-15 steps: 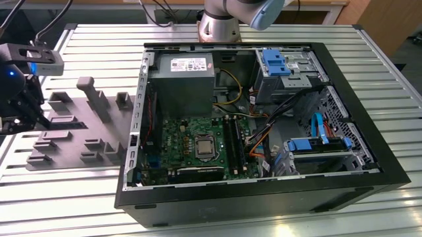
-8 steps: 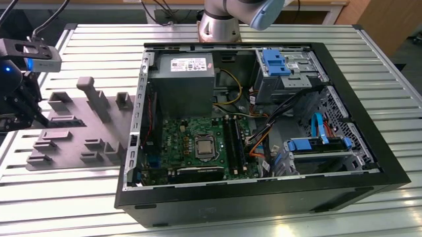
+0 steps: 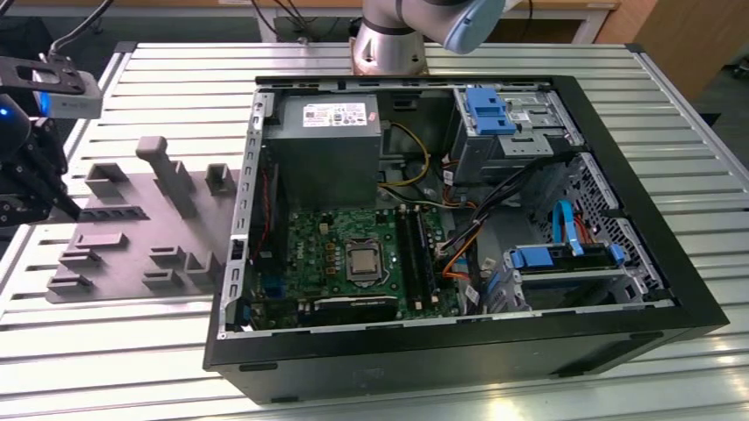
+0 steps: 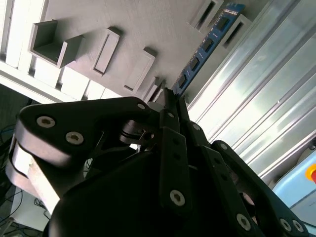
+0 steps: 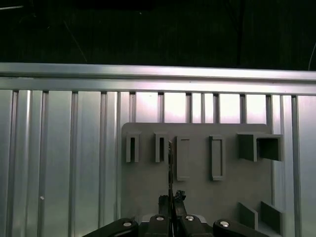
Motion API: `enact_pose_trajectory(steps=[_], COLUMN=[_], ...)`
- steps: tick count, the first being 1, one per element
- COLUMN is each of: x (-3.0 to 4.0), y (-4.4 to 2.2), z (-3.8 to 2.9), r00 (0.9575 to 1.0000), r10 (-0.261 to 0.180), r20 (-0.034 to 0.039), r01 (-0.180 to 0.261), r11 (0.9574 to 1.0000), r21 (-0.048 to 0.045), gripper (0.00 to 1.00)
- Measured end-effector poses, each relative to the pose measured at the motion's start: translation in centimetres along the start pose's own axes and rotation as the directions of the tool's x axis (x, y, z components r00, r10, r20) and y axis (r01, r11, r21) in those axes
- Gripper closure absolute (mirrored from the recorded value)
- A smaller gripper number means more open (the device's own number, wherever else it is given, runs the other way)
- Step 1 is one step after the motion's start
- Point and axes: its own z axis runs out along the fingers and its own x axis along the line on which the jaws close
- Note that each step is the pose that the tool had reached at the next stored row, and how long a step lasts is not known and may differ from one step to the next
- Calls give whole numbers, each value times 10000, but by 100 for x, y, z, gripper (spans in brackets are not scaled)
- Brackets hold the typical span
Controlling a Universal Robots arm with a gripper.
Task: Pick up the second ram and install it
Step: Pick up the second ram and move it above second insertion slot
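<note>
Found the pincer (image 4: 170, 98) (image 5: 171, 201) closed tight on the near end of the memory stick (image 4: 205, 47) (image 5: 170, 163) — fingers together, the thin board pinched between them.

In the second wrist view, saw the stick as a narrow blue strip with small dark chips. Followed it straight out from the fingertips over the grey tray (image 4: 148, 24) toward a raised pocket near the tray's edge. Could not tell whether its far end touched the tray or hung just clear of it.

In the first wrist view, saw the same stick edge-on as a thin dark line. Placed it between two of the upright pockets on the tray (image 5: 148, 197), with the ribbed metal table (image 5: 59, 163) all around.

In the exterior view, caught the pincer (image 3: 59, 200) at the exterior view's left edge, just beside the left end of the tray (image 3: 129, 189). Judged it well apart from the open computer case (image 3: 468, 338), which lay toward the exterior view's right. Noted tray and case both resting on the table (image 3: 153, 70), and the arm's base (image 3: 392, 39) standing beyond the case. Inside the case, made out a green board (image 3: 316, 250) lying flat — long black slots (image 3: 416, 254) running along it beside a square socket (image 3: 365, 261).
</note>
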Motion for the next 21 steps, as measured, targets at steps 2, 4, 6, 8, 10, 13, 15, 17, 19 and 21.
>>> enact_pose_trajectory(steps=[2, 4, 6, 8, 10, 13, 15, 17, 19, 21], x=[-2, -4, -6, -8, -10, -13, -15, -17, -19, -21], y=[1, 2, 3, 4, 5, 7, 8, 10, 11, 12], z=[-27, -55, -83, -111, -141, -185, -213, -242, -273, -303], r00=[10000, 10000, 10000, 10000, 10000, 10000, 10000, 10000, 10000, 10000], r10=[0, -1, 0, 0, 0, 0, 0, 0, 0, 0], r20=[1, 1, 1, 1, 1, 1, 1, 0, 1, 1], r01=[0, 1, 0, 0, 0, 0, 0, 0, 0, 0], r11=[10000, 10000, 10000, 10000, 10000, 10000, 10000, 10000, 10000, 10000], r21=[1, 1, 1, 0, 1, 1, 1, 1, 1, 1], gripper=[86, 86, 86, 86, 86, 86, 86, 86, 86, 86])
